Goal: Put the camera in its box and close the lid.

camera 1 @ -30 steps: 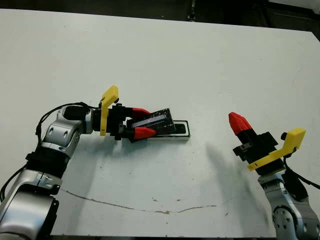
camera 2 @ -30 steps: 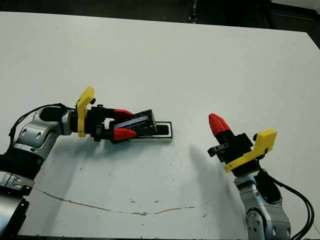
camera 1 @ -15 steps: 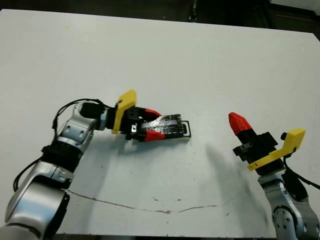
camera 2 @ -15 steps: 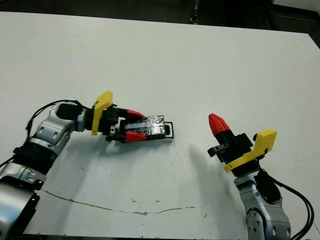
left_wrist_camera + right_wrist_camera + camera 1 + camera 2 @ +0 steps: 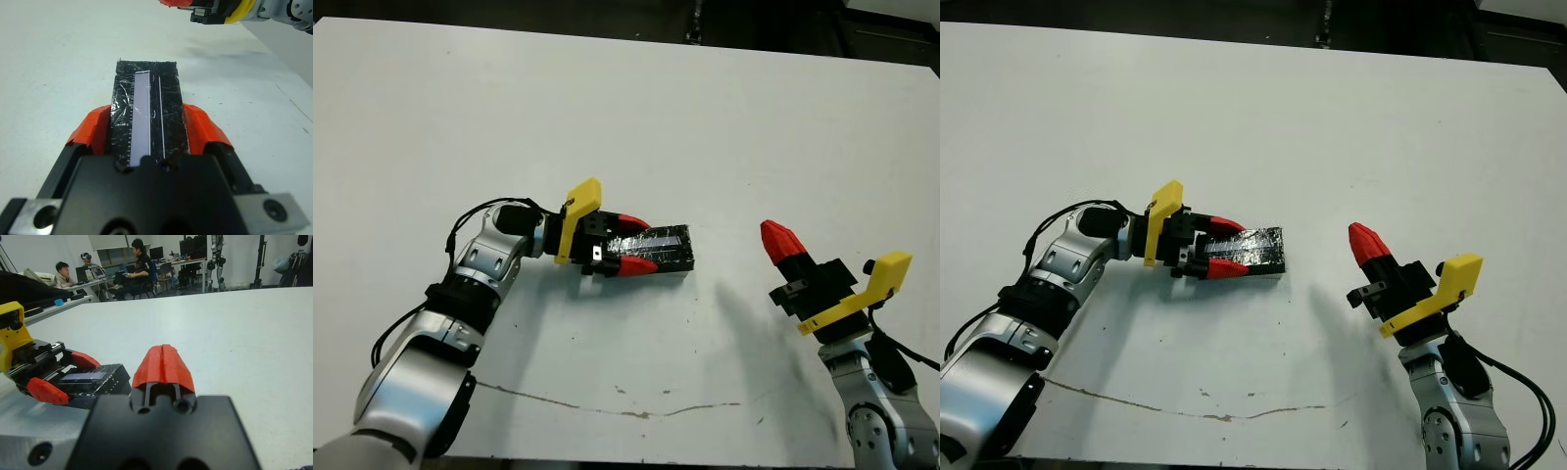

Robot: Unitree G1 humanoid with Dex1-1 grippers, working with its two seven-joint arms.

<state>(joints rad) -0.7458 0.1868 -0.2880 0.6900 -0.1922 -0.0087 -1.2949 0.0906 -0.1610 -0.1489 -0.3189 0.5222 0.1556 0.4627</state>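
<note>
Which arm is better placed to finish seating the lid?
Left. Its pincer grips the lid, already lying over the box. The right pincer is shut and well apart.

The lid (image 5: 661, 249) hides the box beneath it, and any camera inside.

From my seat the lid (image 5: 146, 115) reads as glossy black, crinkled like foil, with silvery glints and a smooth pale matt strip. My left gripper (image 5: 631, 242) has matt red plastic fingertips (image 5: 93, 129) and a black body. At 3 o'clock, the right gripper (image 5: 781, 240) shows the same finish. The table (image 5: 705, 117) is smooth matt white, scuffed near 6 o'clock.
</note>
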